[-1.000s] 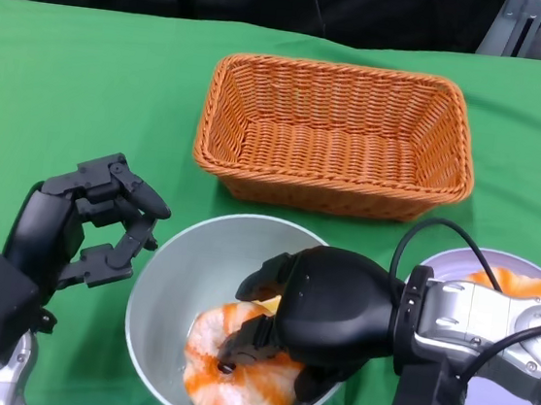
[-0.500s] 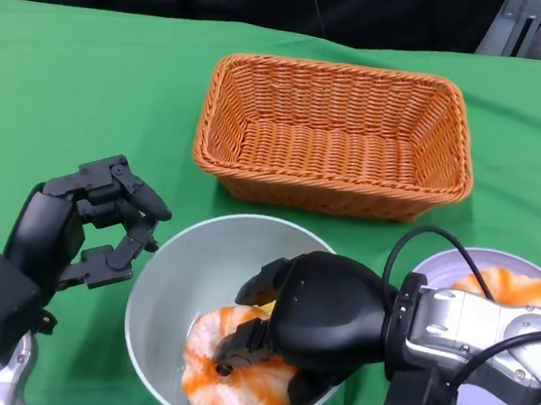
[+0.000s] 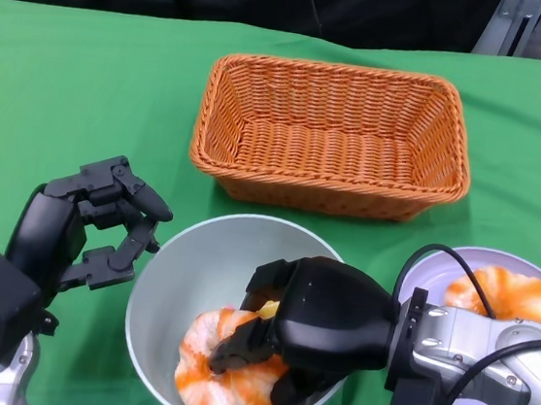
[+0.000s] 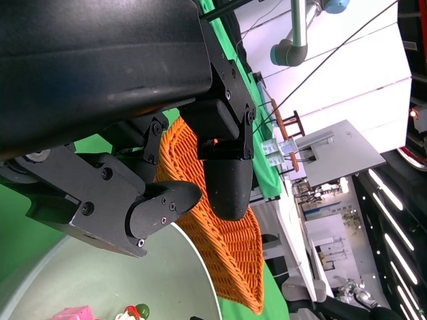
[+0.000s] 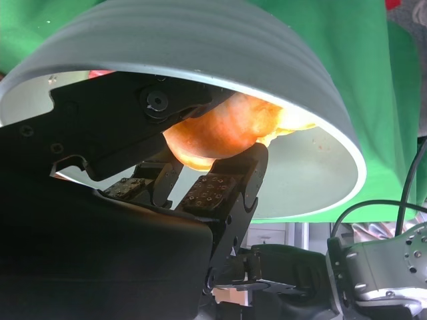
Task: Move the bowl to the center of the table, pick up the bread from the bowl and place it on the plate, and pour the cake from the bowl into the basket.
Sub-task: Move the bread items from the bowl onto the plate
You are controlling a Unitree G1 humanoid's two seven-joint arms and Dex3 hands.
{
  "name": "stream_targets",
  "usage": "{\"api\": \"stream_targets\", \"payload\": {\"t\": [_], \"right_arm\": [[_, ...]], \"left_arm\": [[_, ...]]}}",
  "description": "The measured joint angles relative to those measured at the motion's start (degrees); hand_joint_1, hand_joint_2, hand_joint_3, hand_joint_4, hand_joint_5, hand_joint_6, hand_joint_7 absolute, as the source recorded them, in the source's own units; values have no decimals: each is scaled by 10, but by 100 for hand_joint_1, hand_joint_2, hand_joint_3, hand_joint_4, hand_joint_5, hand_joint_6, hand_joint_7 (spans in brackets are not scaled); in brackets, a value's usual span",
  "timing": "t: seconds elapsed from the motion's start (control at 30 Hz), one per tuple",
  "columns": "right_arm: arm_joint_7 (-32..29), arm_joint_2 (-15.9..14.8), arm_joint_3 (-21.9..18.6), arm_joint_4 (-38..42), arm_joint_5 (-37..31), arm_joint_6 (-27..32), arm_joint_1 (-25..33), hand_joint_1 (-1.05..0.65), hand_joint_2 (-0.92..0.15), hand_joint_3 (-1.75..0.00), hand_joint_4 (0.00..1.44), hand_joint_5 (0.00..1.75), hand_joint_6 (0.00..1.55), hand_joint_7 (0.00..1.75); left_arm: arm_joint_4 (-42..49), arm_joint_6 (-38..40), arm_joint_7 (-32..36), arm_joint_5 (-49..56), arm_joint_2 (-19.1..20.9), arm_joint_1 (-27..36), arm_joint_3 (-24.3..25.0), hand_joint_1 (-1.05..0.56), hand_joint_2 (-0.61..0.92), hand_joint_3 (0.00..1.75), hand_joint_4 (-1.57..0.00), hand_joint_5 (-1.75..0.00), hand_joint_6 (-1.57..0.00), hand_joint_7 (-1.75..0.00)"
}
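The grey bowl (image 3: 173,289) stands on the green desk (image 3: 79,83), in front of the woven basket (image 3: 332,136). The right hand (image 3: 310,329) reaches into the bowl and its fingers (image 5: 220,190) grasp the orange and white bread (image 3: 221,378), which lies low in the bowl. A second bread (image 3: 505,293) lies on the white plate (image 3: 428,279), at the right of the bowl. The left hand (image 3: 71,234) waits just beside the bowl's left rim, its fingers (image 3: 138,202) apart and holding nothing.
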Motion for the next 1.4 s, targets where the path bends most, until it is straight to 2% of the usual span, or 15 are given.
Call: {"api": "stream_targets", "payload": {"t": [0.07,0.13,0.23,0.3,0.5,0.57,0.6,0.63,0.67,0.7,0.77,1.07,1.2,1.33,1.4], "right_arm": [[-1,0,2,2,0,0,-2,-39,-91,0,102,46,108,1],[-27,1,4,16,1,-12,-4,-40,-88,-1,91,81,113,2],[-72,2,6,40,0,-33,-6,-39,-86,0,83,102,115,2],[-91,5,6,54,0,-44,-8,-37,-86,0,72,130,115,2],[-114,2,2,66,4,-75,-11,-37,-84,0,64,155,117,8],[-115,-1,-3,66,8,-81,-11,-37,-84,0,64,158,114,15],[-117,-2,-7,66,8,-84,-10,-37,-86,0,64,159,101,43],[-121,-2,-12,66,8,-87,-10,-36,-88,-1,63,161,82,81],[-128,-4,-17,65,8,-91,-9,-35,-90,-2,62,163,72,102],[-136,-7,-22,65,8,-94,-8,-34,-91,-2,62,164,67,113],[-151,-12,-34,64,8,-100,-7,-30,-92,-17,59,169,56,131],[-157,-15,-68,58,36,-115,-2,-25,-92,-16,58,168,52,140],[-141,-17,-91,37,61,-116,5,-27,-92,-20,58,170,46,153],[-130,-17,-108,21,76,-116,17,-26,-92,-22,60,166,47,153],[-129,-18,-112,18,80,-118,23,-27,-91,-20,66,157,53,144]], "left_arm": [[0,0,0,0,0,0,0,-3,60,94,-76,-154,-81,-121],[1,-1,0,0,0,0,0,-4,60,95,-77,-153,-81,-121],[2,-2,0,1,0,0,0,-4,60,95,-77,-152,-81,-121],[3,-2,2,3,0,0,0,-4,60,95,-77,-152,-81,-120],[16,-4,6,3,0,-1,1,-3,60,95,-78,-152,-82,-119],[21,-4,6,1,0,-2,2,-3,60,95,-78,-152,-82,-118],[21,-4,6,1,0,-2,2,-3,60,95,-78,-152,-82,-119],[22,-4,7,2,0,-2,2,-3,60,95,-77,-152,-82,-119],[23,-4,8,3,0,-2,1,-3,61,94,-77,-152,-82,-119],[23,-4,9,3,0,-2,1,-3,61,94,-76,-152,-81,-119],[24,-4,9,4,0,-3,1,-4,61,93,-77,-152,-81,-120],[40,-13,8,3,3,-10,2,-7,61,90,-76,-148,-79,-122],[46,-14,8,5,5,-11,2,-5,63,88,-77,-148,-78,-121],[46,-14,8,6,8,-11,2,-5,64,87,-76,-148,-79,-121],[46,-15,8,6,9,-11,2,-5,64,86,-76,-148,-79,-121]]}}
